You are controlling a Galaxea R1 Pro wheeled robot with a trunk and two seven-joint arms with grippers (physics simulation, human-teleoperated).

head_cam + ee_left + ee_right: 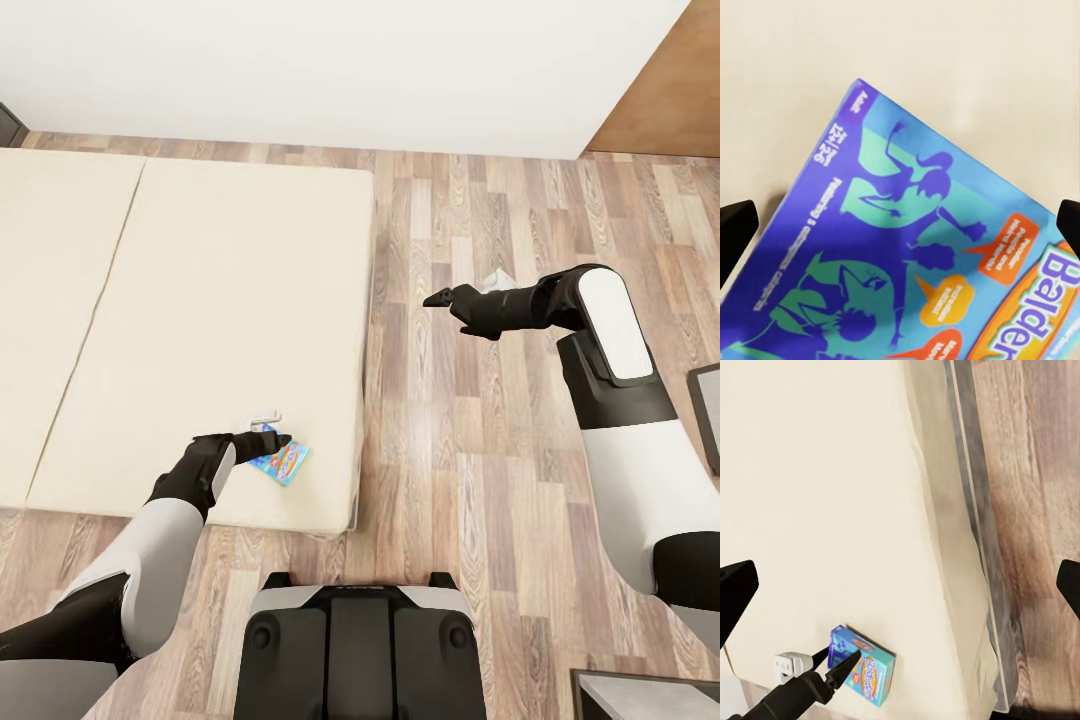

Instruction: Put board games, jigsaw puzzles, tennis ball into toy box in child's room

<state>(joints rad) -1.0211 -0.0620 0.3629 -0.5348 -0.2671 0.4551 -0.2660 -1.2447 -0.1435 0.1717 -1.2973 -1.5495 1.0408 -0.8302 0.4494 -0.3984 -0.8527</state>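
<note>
A small blue board game (pixel 285 463) lies flat near the front right corner of the bed (pixel 200 300). My left gripper (pixel 272 440) hovers right over it, jaws open, tips over the box's far left part. Its printed blue lid (pixel 907 247) spreads between the two dark fingertips (pixel 735 229) in the left wrist view. My right gripper (pixel 442 298) is open and empty above the wood floor beside the bed. From the right wrist I look down on the mattress (pixel 832 510), the blue box (pixel 868 669) and the left gripper (pixel 836 661) on it.
The bed's dark frame edge (pixel 971 510) borders wood flooring (pixel 480 450) on its right. A white wall (pixel 350 70) runs behind. Dark furniture corners show at the right edge (pixel 706 415) and lower right (pixel 640 695). My base (pixel 355 650) stands at the bed's foot.
</note>
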